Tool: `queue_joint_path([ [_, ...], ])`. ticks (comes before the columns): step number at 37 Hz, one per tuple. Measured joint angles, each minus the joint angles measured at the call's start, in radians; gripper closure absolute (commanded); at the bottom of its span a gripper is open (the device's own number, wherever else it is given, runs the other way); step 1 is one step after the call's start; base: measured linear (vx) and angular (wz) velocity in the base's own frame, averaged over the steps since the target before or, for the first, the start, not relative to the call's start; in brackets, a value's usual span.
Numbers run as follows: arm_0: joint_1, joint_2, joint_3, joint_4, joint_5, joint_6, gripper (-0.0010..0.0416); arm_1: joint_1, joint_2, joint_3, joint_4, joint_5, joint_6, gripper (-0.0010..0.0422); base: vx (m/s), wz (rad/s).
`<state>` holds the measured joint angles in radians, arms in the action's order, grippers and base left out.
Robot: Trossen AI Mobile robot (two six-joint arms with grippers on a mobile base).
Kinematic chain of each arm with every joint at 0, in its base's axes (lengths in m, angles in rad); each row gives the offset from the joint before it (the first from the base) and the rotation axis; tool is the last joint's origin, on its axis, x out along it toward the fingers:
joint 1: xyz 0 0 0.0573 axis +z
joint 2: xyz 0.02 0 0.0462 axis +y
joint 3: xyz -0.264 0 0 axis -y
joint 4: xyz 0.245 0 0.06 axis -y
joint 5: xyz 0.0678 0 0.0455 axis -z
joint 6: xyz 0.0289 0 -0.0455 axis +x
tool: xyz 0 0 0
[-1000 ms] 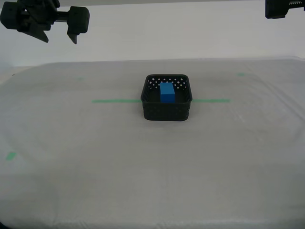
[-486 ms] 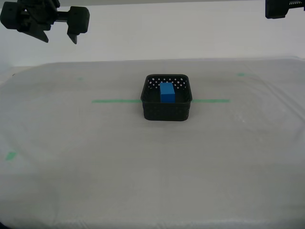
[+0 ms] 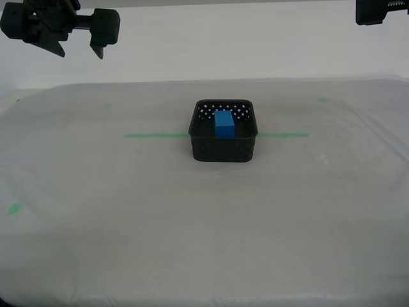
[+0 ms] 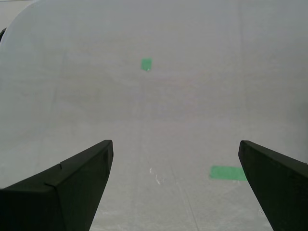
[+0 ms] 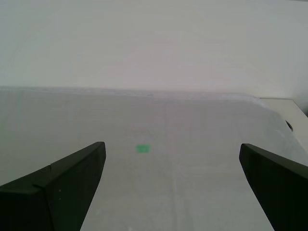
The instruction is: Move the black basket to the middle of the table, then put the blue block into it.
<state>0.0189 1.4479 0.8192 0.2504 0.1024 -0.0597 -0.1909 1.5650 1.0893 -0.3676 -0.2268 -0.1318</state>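
Blue block sits inside the black basket, on the green tape line mid-table. No writing shows anywhere. The first gripper and the second gripper both hang wide open, holding nothing, over bare sheeting with small green marks.

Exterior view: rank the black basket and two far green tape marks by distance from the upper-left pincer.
1. Faint green tape mark, exterior view's left, under the pincer.
2. Perforated black plastic basket, centre.
3. Green tape mark, exterior view's right.
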Motion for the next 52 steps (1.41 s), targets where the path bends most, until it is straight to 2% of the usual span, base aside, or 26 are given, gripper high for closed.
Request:
queue_joint_path([
  [52,0.000,0.000,0.000,0.000,0.000,0.000,0.0016,0.000,0.000,0.000,0.000,0.000,0.000,0.0055,0.000,0.000],
])
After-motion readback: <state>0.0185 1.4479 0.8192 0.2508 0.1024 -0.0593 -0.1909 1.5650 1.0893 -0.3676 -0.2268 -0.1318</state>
